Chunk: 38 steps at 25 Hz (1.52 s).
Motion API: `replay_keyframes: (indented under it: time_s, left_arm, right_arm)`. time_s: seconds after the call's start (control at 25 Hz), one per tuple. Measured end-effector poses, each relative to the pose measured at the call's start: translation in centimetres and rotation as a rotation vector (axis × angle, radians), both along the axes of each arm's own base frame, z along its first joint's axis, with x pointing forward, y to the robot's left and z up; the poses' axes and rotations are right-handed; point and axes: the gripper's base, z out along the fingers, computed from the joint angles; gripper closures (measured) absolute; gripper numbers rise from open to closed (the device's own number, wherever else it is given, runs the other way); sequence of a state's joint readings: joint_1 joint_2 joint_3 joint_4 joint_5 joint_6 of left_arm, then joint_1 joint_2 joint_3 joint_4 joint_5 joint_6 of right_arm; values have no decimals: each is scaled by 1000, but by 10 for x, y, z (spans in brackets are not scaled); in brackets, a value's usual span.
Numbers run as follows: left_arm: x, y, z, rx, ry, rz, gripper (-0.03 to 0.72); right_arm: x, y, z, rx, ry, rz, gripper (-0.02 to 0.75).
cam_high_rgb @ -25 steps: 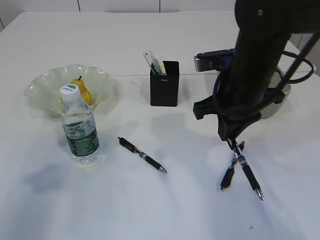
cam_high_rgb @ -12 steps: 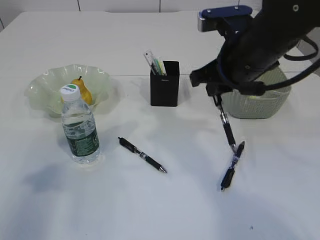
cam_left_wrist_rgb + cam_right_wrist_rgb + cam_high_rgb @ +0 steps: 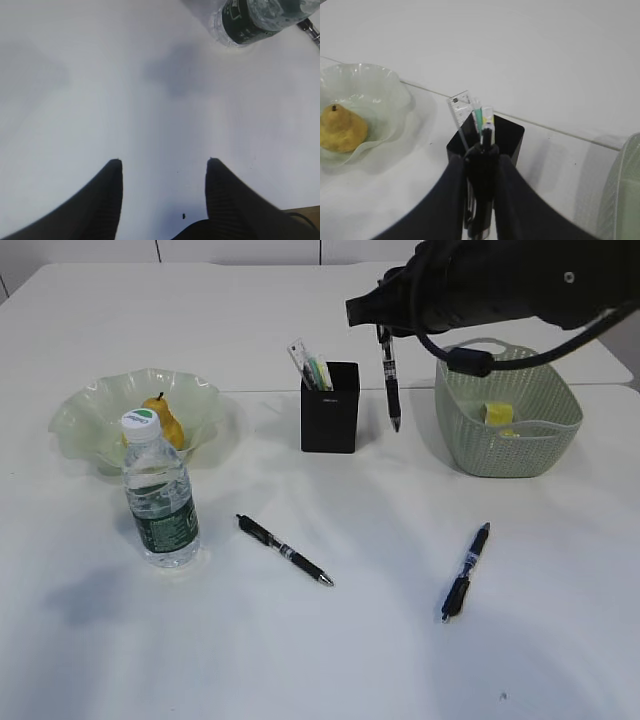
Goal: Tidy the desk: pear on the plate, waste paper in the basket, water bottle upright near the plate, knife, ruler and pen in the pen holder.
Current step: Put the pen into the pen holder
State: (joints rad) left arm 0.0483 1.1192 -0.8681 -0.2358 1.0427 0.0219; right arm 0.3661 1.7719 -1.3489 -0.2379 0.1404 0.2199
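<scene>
Since the earlier frame the right gripper (image 3: 480, 157) has lifted one slim black pen (image 3: 390, 380) off the table and carried it up beside the square black pen holder (image 3: 330, 420). Jaws are clamped on the pen's top; it hangs tip-down, just right of the holder, not yet over it. Step in hand: pen to holder. Next: shift left over the opening beside the transparent ruler (image 3: 460, 112), lower, release. Two pens remain on the white table (image 3: 320, 640). Left gripper (image 3: 162, 165) partly open, empty
</scene>
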Motion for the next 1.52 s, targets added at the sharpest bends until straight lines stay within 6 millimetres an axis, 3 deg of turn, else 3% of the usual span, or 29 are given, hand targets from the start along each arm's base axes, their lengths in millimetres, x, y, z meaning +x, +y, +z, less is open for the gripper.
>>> replay_keyframes:
  time_s: [0.16,0.32,0.64,0.88,1.12,1.52]
  left_arm:
    - [0,0,0,0,0,0,312]
    - [1,0,0,1,-11,3,312]
    - [1,0,0,1,-13,3,312]
    - [1,0,0,1,-13,3,313]
    - [1,0,0,2,-13,3,313]
    - [1,1,0,5,-13,2,313]
  right_arm:
    - [27,-2,-3,18,-45,-18,639]
    - [52,7,1,43,-145,3,639]
    - [94,25,-27,80,-235,37,639]
    - [109,28,-47,97,-282,53,639]
    - [121,12,-67,91,-282,31,639]
    - [126,9,-90,82,-255,29,638]
